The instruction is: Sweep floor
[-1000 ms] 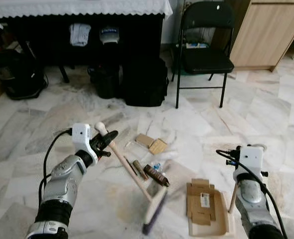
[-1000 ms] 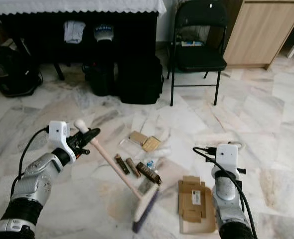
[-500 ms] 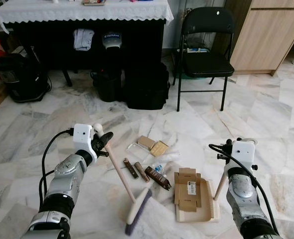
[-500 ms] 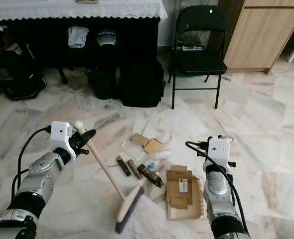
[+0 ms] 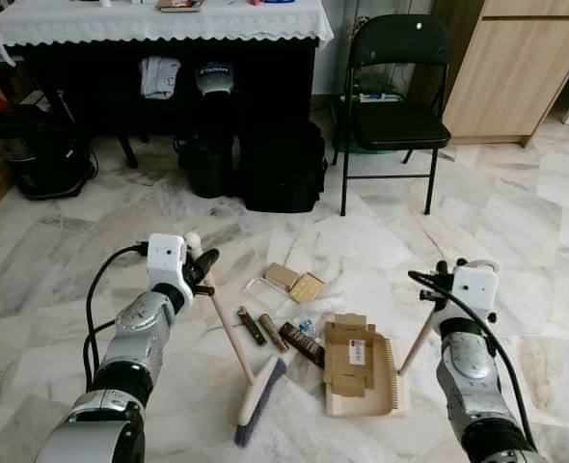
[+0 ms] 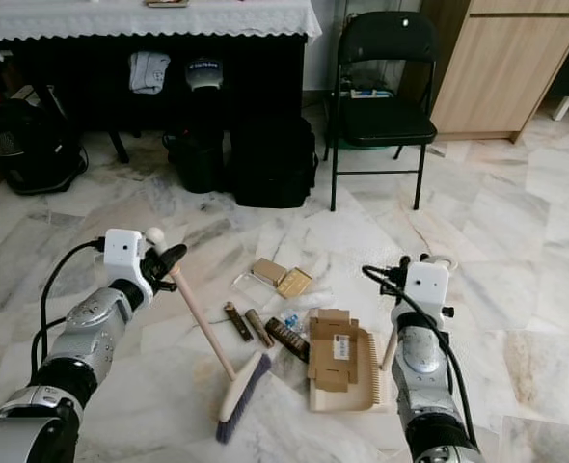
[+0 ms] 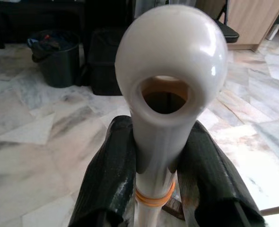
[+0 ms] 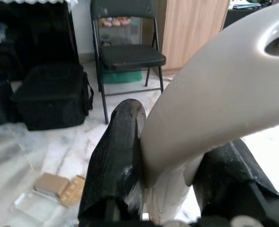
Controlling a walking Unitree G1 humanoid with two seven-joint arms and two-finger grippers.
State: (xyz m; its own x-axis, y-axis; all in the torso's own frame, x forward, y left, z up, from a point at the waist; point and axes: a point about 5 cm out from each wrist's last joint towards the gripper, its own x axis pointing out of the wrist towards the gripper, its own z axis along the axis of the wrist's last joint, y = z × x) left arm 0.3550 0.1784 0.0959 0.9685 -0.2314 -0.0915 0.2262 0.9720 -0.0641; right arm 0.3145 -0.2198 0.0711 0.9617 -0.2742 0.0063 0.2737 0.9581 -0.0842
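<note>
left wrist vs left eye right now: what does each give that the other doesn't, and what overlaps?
Left wrist adds: the hanging hole at the top of the broom and an orange band beneath it, with the jaws pressed on both sides.

Left eye adds: the brush head on the floor, the dustpan carrying flattened cardboard, loose litter, and the right gripper on the dustpan's handle.

Shared: left gripper shut on the broom, black bin, black bag, folding chair.
</note>
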